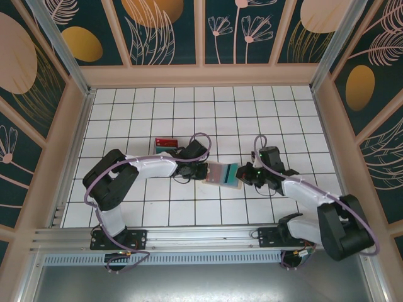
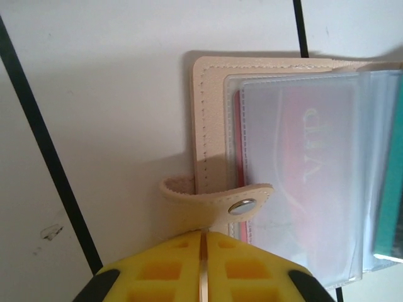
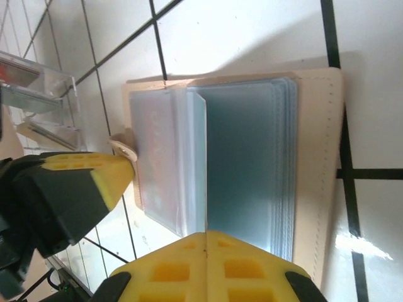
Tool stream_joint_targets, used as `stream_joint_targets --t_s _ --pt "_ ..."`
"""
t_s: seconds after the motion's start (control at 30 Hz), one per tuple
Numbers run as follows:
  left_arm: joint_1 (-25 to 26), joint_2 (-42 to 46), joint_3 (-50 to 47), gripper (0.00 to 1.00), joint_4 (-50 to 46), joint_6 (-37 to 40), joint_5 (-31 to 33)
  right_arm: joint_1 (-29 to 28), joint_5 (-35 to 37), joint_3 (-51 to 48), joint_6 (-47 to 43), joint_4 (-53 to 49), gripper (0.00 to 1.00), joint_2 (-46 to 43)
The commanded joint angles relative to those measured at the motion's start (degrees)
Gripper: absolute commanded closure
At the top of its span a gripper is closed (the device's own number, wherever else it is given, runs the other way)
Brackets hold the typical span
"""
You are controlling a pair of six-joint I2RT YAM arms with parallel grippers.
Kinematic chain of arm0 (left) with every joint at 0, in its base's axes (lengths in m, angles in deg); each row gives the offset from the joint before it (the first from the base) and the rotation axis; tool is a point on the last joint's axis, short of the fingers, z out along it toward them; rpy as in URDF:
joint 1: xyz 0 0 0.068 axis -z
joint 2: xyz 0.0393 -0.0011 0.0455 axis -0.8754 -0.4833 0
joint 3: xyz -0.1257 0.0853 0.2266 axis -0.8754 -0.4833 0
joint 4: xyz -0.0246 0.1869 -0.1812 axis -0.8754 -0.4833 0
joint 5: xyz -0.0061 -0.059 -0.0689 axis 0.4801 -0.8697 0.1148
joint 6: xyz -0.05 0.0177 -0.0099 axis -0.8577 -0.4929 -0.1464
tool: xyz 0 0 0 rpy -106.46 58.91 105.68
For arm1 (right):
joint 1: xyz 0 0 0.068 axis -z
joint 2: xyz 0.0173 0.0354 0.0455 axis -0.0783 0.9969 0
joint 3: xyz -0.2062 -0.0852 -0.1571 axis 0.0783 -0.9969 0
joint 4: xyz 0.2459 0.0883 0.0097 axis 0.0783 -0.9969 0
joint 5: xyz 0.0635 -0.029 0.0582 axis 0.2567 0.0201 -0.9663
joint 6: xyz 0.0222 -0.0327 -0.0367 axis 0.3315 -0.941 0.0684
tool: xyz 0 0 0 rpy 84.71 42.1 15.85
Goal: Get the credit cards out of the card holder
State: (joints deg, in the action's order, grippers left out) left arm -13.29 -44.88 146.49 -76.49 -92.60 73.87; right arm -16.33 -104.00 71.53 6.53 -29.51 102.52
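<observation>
The card holder (image 1: pixel 220 174) lies open on the tiled table (image 1: pixel 264 113), between both arms. The left gripper (image 2: pixel 203 239) is easing open at its snap strap (image 2: pixel 245 202). The right gripper (image 3: pixel 205 242) has its pads pressed together at the holder's right edge. A red card (image 2: pixel 286 176) and a teal card (image 2: pixel 393 189) sit in sleeves. Farther left stands a clear tray (image 1: pixel 167 146).

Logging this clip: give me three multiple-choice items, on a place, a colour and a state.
1. Where is the card holder? A lifted in the air; B on the table between the grippers; C against the far wall.
2. Colour of the card beside the snap strap? A red; B black; C white.
3. The holder is: A snapped shut; B rolled up; C open.
B: it lies between the left gripper and right gripper. A: the red card shows through its sleeve. C: the clear sleeves lie spread.
</observation>
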Motion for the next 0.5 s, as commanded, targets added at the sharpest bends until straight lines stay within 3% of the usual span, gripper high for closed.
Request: stream_joint_targets --t_s 0.0,0.07,0.2,0.3,0.47 --pt "0.52 0.19 1.9 0.77 -3.5 0.22 -0.08 0.86 0.67 -0.21 -3.35 -5.28 1.0 -4.08" --pt "0.43 1.44 2.85 0.73 -3.5 -0.39 -0.13 0.96 1.05 0.62 -4.24 -6.78 1.0 -5.85" --pt "-0.34 4.94 4.19 0.5 -1.58 -2.43 -2.01 1.41 2.62 2.78 -6.26 -9.49 1.0 -8.31" --pt "-1.63 8.64 3.83 0.41 1.62 -4.41 -4.41 2.26 2.34 3.59 -6.98 -10.05 1.0 -9.11" --pt "-4.1 12.23 -0.13 0.4 13.53 -10.42 -15.41 2.97 -4.96 3.34 -5.46 -3.03 1.0 -11.09"
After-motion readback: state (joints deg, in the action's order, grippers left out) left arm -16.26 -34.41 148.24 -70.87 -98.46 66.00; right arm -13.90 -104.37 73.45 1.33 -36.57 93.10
